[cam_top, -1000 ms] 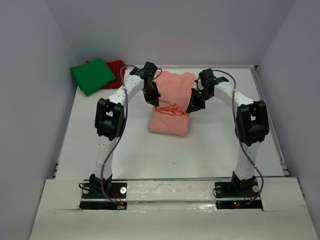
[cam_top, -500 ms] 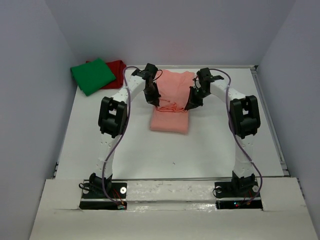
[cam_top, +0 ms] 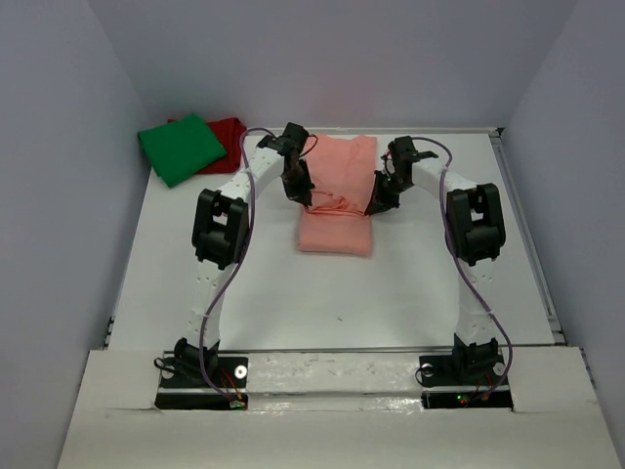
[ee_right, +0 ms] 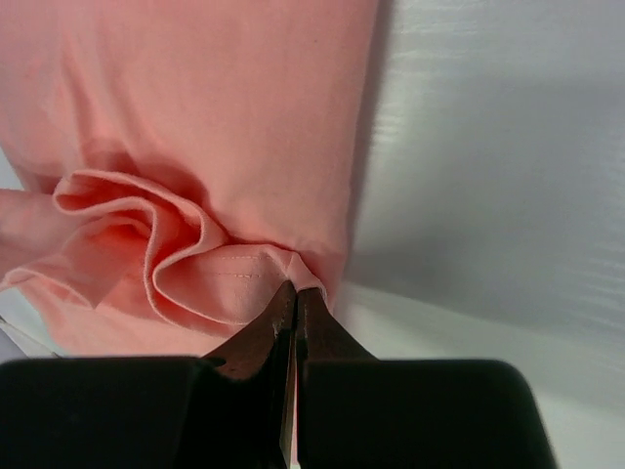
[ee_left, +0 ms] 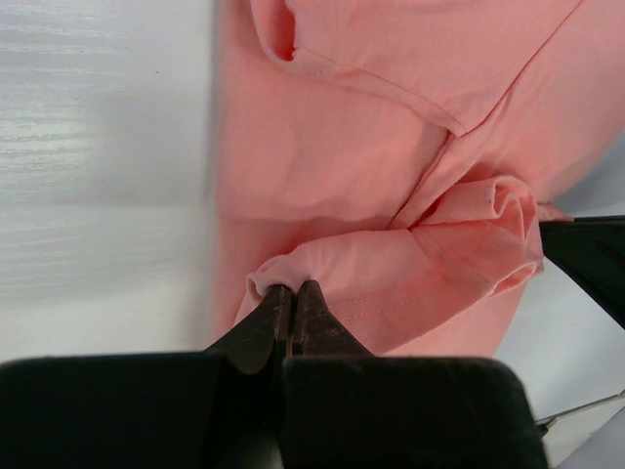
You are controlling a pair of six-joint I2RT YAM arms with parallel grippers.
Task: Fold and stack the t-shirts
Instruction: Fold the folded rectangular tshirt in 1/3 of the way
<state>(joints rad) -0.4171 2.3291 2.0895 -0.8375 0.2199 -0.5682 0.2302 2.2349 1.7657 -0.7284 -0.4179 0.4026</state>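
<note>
The salmon-pink t-shirt (cam_top: 337, 195) lies partly folded at the table's far middle, its near hem lifted and bunched between both grippers. My left gripper (cam_top: 308, 203) is shut on the hem's left corner (ee_left: 278, 277). My right gripper (cam_top: 370, 208) is shut on the hem's right corner (ee_right: 305, 275). The lifted hem sags in loose folds (ee_right: 146, 234) above the shirt's lower layer. A folded bright green t-shirt (cam_top: 181, 148) rests at the far left, on top of a dark red t-shirt (cam_top: 228, 132) that shows at its right.
White walls close in the table on the left, the back and the right. A raised rail (cam_top: 527, 234) runs along the table's right edge. The arm bases (cam_top: 200, 369) stand on the near ledge.
Both grippers have lowered the pinched hem toward the table. The shirt's near folded edge has drawn away from the bases, so the shirt looks shorter.
</note>
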